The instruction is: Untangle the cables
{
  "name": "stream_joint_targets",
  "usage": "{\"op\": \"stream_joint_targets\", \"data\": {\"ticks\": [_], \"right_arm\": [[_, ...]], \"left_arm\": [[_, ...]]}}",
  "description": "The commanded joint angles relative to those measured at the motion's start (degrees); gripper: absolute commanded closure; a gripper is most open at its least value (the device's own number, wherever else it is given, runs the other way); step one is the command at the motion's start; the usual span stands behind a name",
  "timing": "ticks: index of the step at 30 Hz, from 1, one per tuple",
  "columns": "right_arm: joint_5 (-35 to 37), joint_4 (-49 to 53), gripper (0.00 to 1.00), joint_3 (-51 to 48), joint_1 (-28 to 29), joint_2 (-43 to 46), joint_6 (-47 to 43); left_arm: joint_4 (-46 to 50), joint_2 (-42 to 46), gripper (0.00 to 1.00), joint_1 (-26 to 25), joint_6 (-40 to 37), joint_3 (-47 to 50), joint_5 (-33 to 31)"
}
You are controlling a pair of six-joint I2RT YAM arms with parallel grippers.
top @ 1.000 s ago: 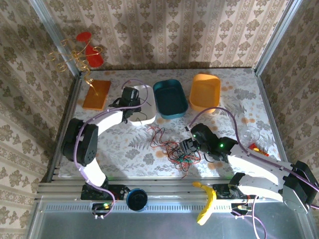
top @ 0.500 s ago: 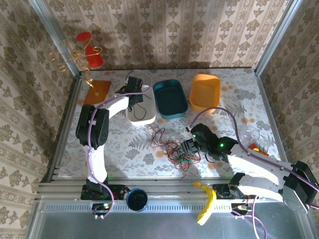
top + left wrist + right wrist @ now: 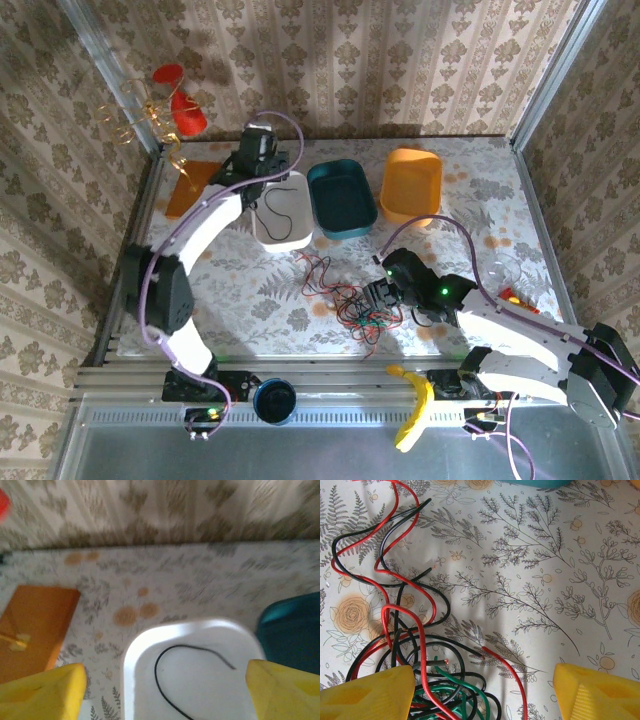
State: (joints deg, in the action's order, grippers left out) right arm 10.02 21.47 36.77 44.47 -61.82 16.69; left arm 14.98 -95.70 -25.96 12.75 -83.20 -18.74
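Fingers on my left gripper (image 3: 165, 690) hang spread and empty above the black cable (image 3: 200, 649) lying in the white bin (image 3: 131, 652), my right gripper (image 3: 485, 695) open too over the red-black-green tangle (image 3: 422, 652), so I should centre one strand between fingers before pinching

One cable (image 3: 180, 646) in leftmost tub (image 3: 285, 244), tangled cables (image 3: 355, 305) on table (image 3: 240, 290) before it, board (image 3: 185, 198) to its left

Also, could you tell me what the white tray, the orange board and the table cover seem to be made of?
White tray: likely plastic, smooth with a soft sheen and rounded moulded rim. Orange board: flat, matte; plastic or painted wood, unclear. Table cover: seemingly printed vinyl or paper, flat floral pattern.
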Motion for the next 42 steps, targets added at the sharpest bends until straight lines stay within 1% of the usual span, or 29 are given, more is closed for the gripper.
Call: {"op": "stream_joint_targets", "data": {"ticks": [1,3,5,8,11,13,15,18,22,26,29,31,34,36,37,39,40,41,42], "right_arm": [[-1.7,0.9,0.26,2.7,0.2,-1.4,-1.2],[-2.9,1.2,0.26,4.0,0.5,-2.9,-2.1],[-3.2,1.4,0.26,5.3,0.9,-4.4,-2.5],[-1.3,0.5,0.26,5.8,-0.1,-5.2,-0.9],[-2.5,-1.1,0.26,4.8,-3.2,-4.3,1.1],[-3.5,-1.7,0.26,4.1,-5.1,-3.1,2.3],[-3.5,-1.4,0.26,3.5,-6.4,-2.1,3.3],[-3.0,-1.0,0.26,2.5,-7.4,-0.9,4.3],[-2.5,0.1,0.26,1.7,-7.7,0.1,4.6],[-3.2,1.3,0.26,1.0,-7.7,0.7,3.8],[-4.2,2.3,0.27,0.8,-7.2,-0.1,2.7],[-3.5,3.0,0.27,1.6,-5.5,-1.4,2.0],[-2.5,3.4,0.27,3.2,-1.0,-3.8,-0.2],[-2.2,3.6,0.27,4.4,2.1,-5.3,-1.8],[-2.1,3.7,0.27,4.8,3.1,-6.0,-2.4],[-2.1,3.8,0.27,5.5,4.7,-7.5,-3.2],[-2.6,3.7,0.27,5.6,5.1,-7.9,-3.5],[-3.4,3.5,0.27,5.6,5.4,-8.3,-3.8],[-4.4,3.2,0.27,5.5,5.6,-8.6,-4.1]], "left_arm": [[3.3,4.2,0.17,-1.8,-1.5,5.8,9.2],[2.8,6.1,0.18,-3.8,-0.8,10.2,15.2],[3.3,7.0,0.18,-6.5,-1.0,13.4,18.6],[4.6,6.6,0.19,-12.3,-3.4,16.1,21.2],[4.5,4.2,0.20,-16.6,-1.6,17.4,23.2],[5.0,1.9,0.22,-18.7,0.3,17.2,22.2],[5.5,-0.3,0.23,-21.1,1.3,16.5,18.9],[6.4,-3.6,0.24,-23.4,1.6,15.4,16.7],[10.9,-7.6,0.30,-24.3,3.0,12.5,12.6],[13.2,-8.4,0.33,-24.8,5.0,12.7,9.1],[13.5,-9.3,0.39,-25.1,5.1,13.2,10.0],[13.9,-10.4,0.45,-25.7,5.1,12.8,11.0],[14.4,-11.6,0.52,-26.6,5.6,12.1,11.3],[14.9,-12.3,0.61,-26.9,6.1,11.9,11.8],[15.2,-12.6,0.66,-27.0,6.5,11.8,11.8],[15.4,-12.9,0.86,-27.0,6.6,11.6,11.8],[15.6,-12.9,0.92,-27.0,6.8,11.4,11.4],[15.8,-12.5,0.97,-26.9,6.8,11.0,11.0],[15.9,-11.8,0.99,-26.9,6.6,10.6,10.7]]}}
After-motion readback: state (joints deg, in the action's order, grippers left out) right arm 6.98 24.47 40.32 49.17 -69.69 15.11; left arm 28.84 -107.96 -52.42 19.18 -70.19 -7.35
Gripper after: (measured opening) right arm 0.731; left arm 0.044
